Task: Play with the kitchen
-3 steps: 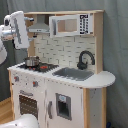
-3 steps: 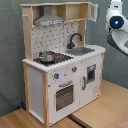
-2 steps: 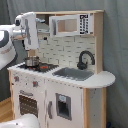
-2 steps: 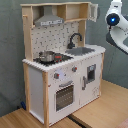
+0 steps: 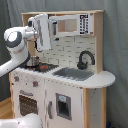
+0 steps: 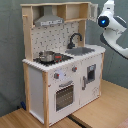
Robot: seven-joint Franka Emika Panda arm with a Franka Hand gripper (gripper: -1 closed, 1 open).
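Two close exterior views face the kitchen [image 5: 60, 75] [image 6: 62, 65] front from opposite diagonals; both share its sink [image 5: 75, 73] [image 6: 84, 50] and hob [image 5: 42, 66] [image 6: 52, 58].

Kitchen [image 5: 60, 95] is white panels with pale wood edges. Backsplash [image 6: 52, 37] is white with dark dots, faucet [image 5: 84, 59] black, sink [image 5: 75, 73] grey. Shiny silver pot [image 6: 46, 56] on the hob. Arm [image 6: 114, 27] is white, and the backdrop [image 5: 117, 45] grey.

light: even, soft | shadows: faint | focus: soft, blurry throughout
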